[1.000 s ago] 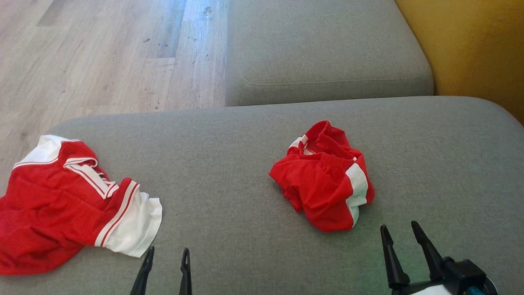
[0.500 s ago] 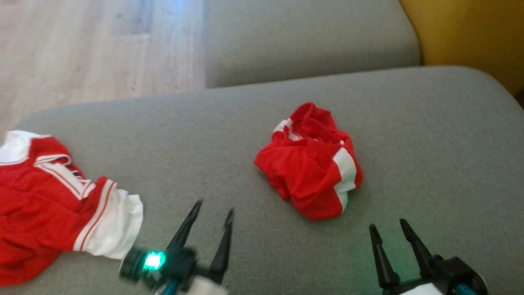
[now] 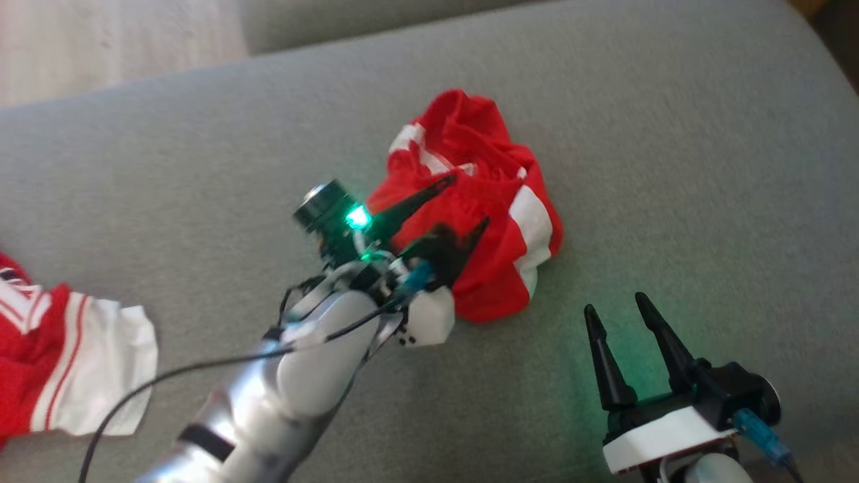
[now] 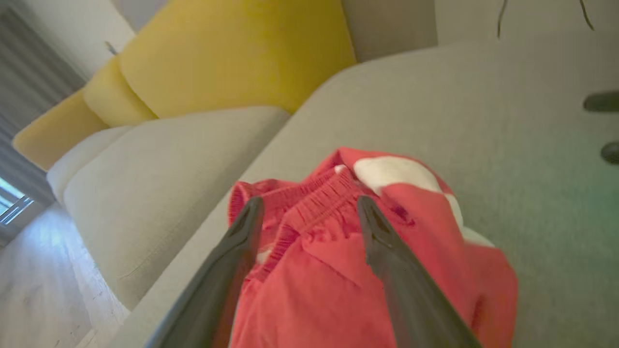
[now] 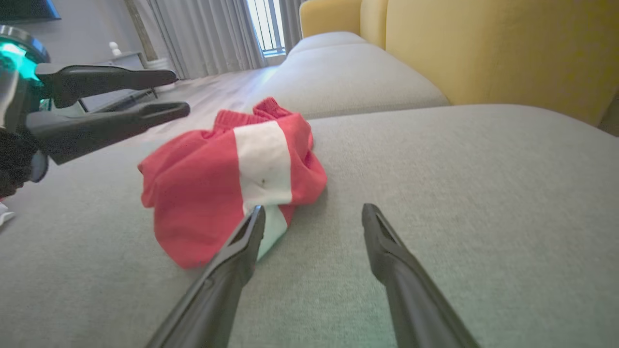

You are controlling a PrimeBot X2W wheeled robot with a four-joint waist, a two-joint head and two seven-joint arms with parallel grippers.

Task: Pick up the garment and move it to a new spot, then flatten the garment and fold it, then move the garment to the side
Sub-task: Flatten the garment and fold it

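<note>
Head view, compared with half a second earlier: the whole frame has shifted, so the camera has moved, bringing the grey cushion (image 3: 671, 168) closer. The left gripper (image 3: 468, 199), previously over bare cushion at the lower left, has reached out and now stands at the garment (image 3: 470, 131). Its pale forearm enters from 7 o'clock and its fingers point toward 2 o'clock. The right gripper (image 3: 614, 302) remains at the lower right with its fingers spread as before. The garment's crumpled outline is unchanged.

The garment is a red piece bunched into a loose mound. It has a broad white stripe down one side and a gathered elastic band along its upper edge, seen in the left wrist view (image 4: 329, 270). It lies on the cushion near the frame's centre. A second red-and-white garment (image 3: 80, 362) lies well apart at 8 o'clock.

The left gripper (image 4: 309, 200) has its jaws wide apart and nothing clamped between them. The two fingers straddle the elastic band; whether they touch the cloth cannot be told. In the right wrist view the left gripper (image 5: 180, 92) appears at 10 o'clock, just above the mound (image 5: 203, 193). The right gripper (image 5: 314, 208) is also spread and empty. The garment lies just beside it at 11 o'clock, with the stripe's lower end near its left finger.
</note>
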